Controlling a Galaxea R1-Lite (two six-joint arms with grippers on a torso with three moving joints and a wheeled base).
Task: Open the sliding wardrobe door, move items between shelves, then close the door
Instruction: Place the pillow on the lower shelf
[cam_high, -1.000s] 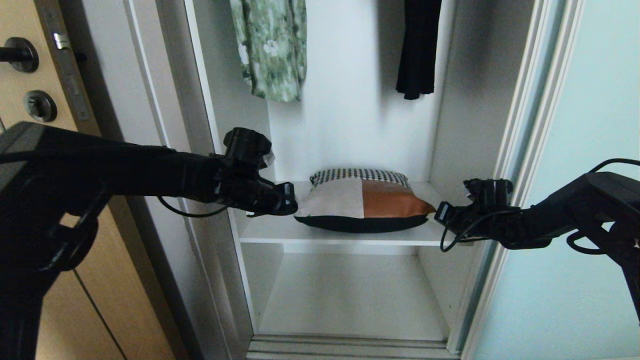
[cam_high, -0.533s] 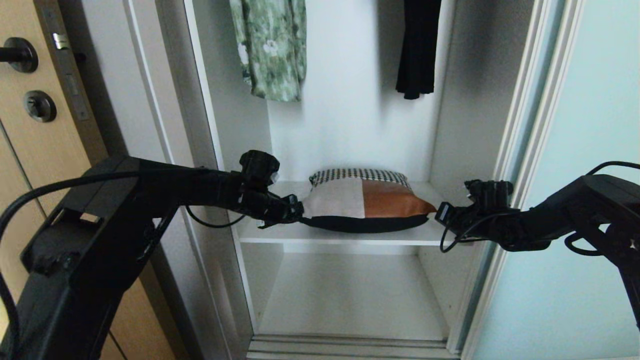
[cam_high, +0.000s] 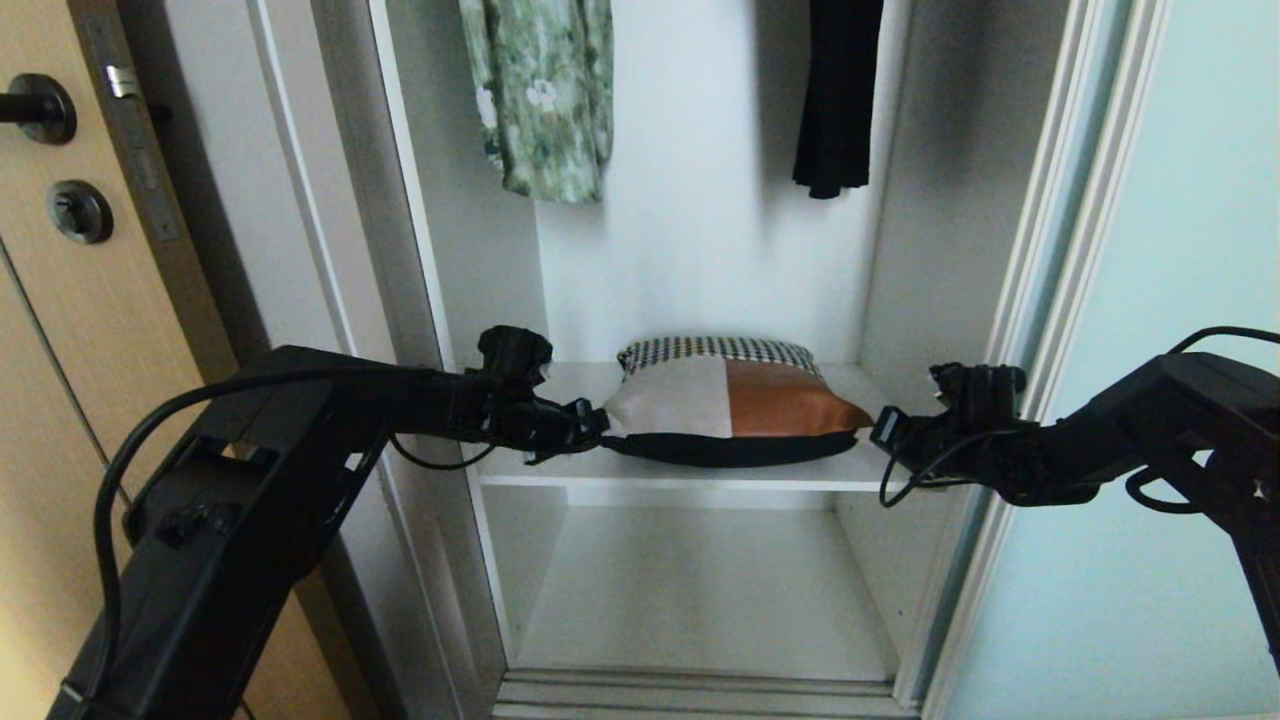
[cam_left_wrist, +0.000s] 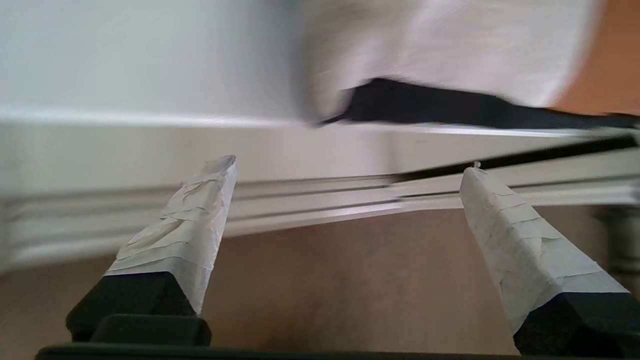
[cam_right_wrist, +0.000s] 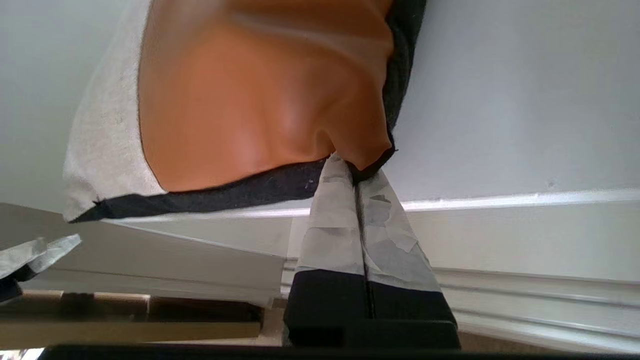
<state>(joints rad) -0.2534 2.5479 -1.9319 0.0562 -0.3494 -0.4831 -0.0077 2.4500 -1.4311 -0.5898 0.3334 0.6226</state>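
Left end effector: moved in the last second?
Yes. In the head view the left end effector has shifted slightly right and down along the shelf, closing on the cushion's left corner, jaws open.

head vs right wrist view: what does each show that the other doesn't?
Head only: the green floral garment and black garment hanging above, the lower shelf, and the sliding door pushed right.

Right wrist only: the right gripper pinched shut on the cushion's orange corner.

Both: the cushion on the upper shelf, with the left gripper open at its other end.
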